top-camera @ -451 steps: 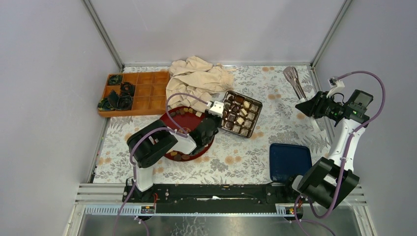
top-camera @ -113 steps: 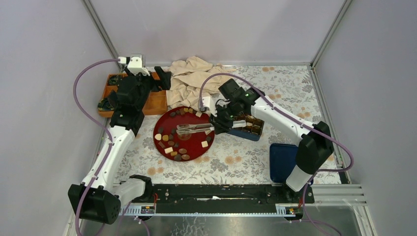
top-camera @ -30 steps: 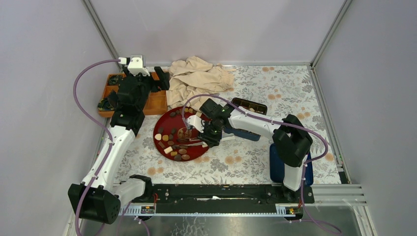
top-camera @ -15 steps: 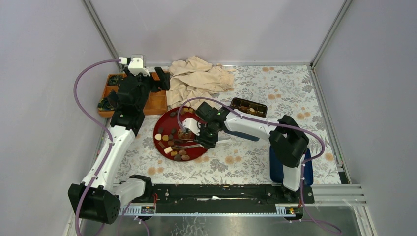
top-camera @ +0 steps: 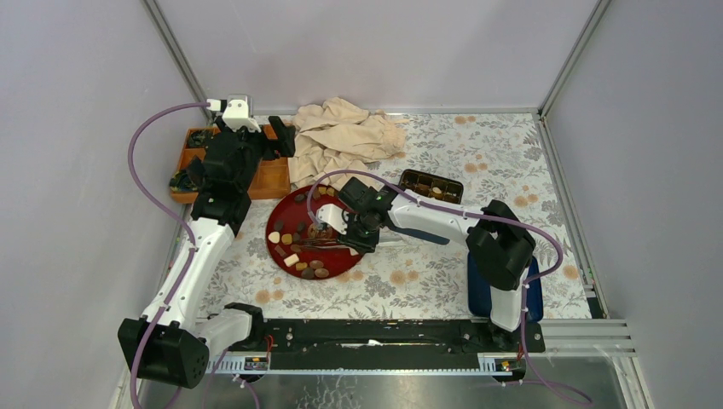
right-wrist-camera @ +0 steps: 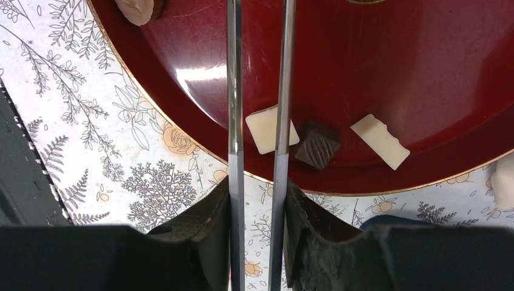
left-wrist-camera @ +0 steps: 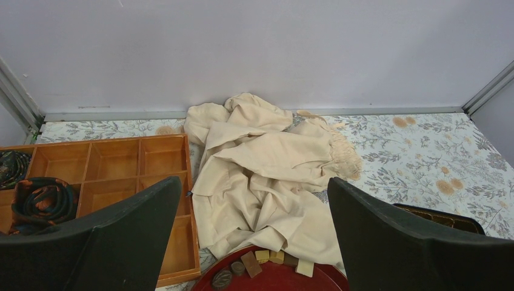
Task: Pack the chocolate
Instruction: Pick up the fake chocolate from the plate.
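Several pieces of chocolate (top-camera: 300, 249) lie on the red plate (top-camera: 274, 223). The dark chocolate box (top-camera: 431, 185) stands right of it, partly filled. My right gripper (top-camera: 359, 235) is shut on metal tongs (top-camera: 328, 244) that reach left over the plate. In the right wrist view the right gripper (right-wrist-camera: 257, 200) holds the tongs (right-wrist-camera: 234, 115), whose arms straddle a cream chocolate (right-wrist-camera: 262, 132); a dark piece (right-wrist-camera: 317, 144) and a white piece (right-wrist-camera: 380, 141) lie beside it. The tong tips are out of view. My left gripper (top-camera: 284, 141) hangs open, high over the back left.
A crumpled beige cloth (top-camera: 341, 136) lies behind the plate. An orange compartment tray (top-camera: 256, 170) with dark rolled items sits at the back left. A blue tray (top-camera: 494, 277) lies at the front right, partly under my right arm.
My right arm has shifted left over the plate, and the tongs have been squeezed narrower. The left arm has risen and moved sideways, and its gripper has opened.
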Robot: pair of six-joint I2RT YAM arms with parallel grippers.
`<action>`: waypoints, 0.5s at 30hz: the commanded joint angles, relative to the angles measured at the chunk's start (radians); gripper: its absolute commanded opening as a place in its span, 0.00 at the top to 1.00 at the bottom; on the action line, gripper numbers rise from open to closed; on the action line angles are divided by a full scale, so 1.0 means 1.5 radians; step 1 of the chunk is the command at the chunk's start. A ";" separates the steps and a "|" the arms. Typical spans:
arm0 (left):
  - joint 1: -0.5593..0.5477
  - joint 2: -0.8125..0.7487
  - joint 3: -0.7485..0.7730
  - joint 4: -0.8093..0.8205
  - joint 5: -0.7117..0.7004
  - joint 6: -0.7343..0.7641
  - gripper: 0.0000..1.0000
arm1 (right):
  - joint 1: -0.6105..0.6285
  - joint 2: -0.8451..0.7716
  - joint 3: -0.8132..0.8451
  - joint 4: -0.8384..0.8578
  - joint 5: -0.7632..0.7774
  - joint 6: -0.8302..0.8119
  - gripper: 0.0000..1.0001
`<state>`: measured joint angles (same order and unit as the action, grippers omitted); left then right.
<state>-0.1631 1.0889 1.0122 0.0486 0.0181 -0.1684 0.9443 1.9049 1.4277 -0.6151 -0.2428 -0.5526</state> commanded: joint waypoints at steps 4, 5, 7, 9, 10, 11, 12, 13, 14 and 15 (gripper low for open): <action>-0.002 -0.009 -0.007 0.014 0.002 0.004 0.01 | 0.003 -0.041 0.023 0.000 0.011 -0.011 0.81; -0.002 -0.009 -0.007 0.014 0.002 0.004 0.01 | 0.002 -0.044 0.023 0.000 0.008 -0.011 0.84; -0.002 -0.010 -0.007 0.014 0.001 0.004 0.01 | -0.003 -0.053 0.023 -0.001 0.000 -0.010 0.90; -0.002 -0.011 -0.008 0.014 0.001 0.004 0.01 | -0.009 -0.062 0.023 -0.003 -0.012 -0.009 0.93; -0.002 -0.010 -0.007 0.014 0.000 0.004 0.01 | -0.014 -0.066 0.022 -0.005 -0.018 -0.009 0.94; -0.002 -0.011 -0.007 0.014 0.000 0.004 0.01 | -0.019 -0.072 0.023 -0.007 -0.030 -0.008 0.94; -0.002 -0.011 -0.007 0.014 0.000 0.004 0.01 | -0.025 -0.077 0.024 -0.010 -0.041 -0.009 0.95; -0.001 -0.011 -0.007 0.014 -0.001 0.004 0.01 | -0.033 -0.083 0.026 -0.015 -0.054 -0.009 0.95; 0.000 -0.011 -0.007 0.014 0.000 0.004 0.01 | -0.042 -0.088 0.027 -0.019 -0.069 -0.010 0.95; -0.001 -0.012 -0.008 0.014 0.000 0.004 0.01 | -0.052 -0.095 0.027 -0.025 -0.082 -0.011 0.95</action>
<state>-0.1631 1.0889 1.0122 0.0486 0.0181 -0.1684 0.9169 1.8660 1.4277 -0.6300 -0.2710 -0.5602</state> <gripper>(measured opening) 0.986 0.342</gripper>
